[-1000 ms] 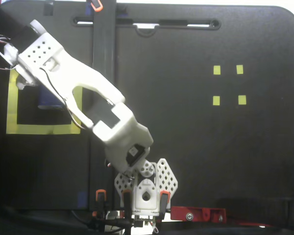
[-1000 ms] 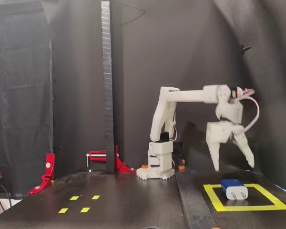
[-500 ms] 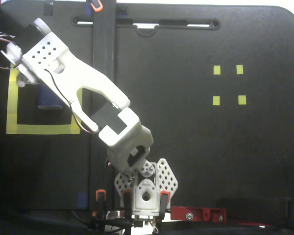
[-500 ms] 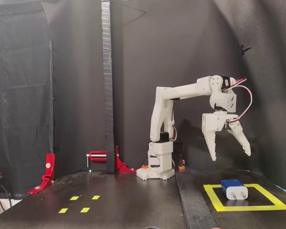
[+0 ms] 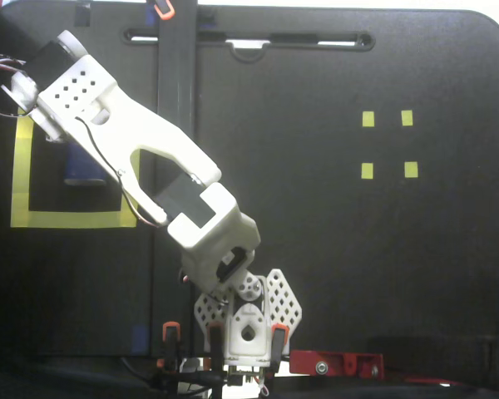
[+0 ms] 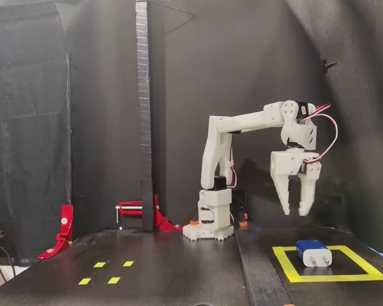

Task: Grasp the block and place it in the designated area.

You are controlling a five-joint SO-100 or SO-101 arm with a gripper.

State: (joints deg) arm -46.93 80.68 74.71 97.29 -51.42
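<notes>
Lying inside the designated area (image 6: pixel 330 264) on the black bench (image 6: pixel 179 274), the block (image 6: pixel 313 252) shows its prongs toward the side camera. The tool (image 6: pixel 294 213) hangs well above it, empty, fingers nearly together with a narrow gap.

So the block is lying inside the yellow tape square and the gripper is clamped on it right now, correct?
Not quite. The block does lie inside the yellow tape square, but the gripper is not clamped on it: in the side-on fixed view it hangs well above the block, holding nothing.
</notes>
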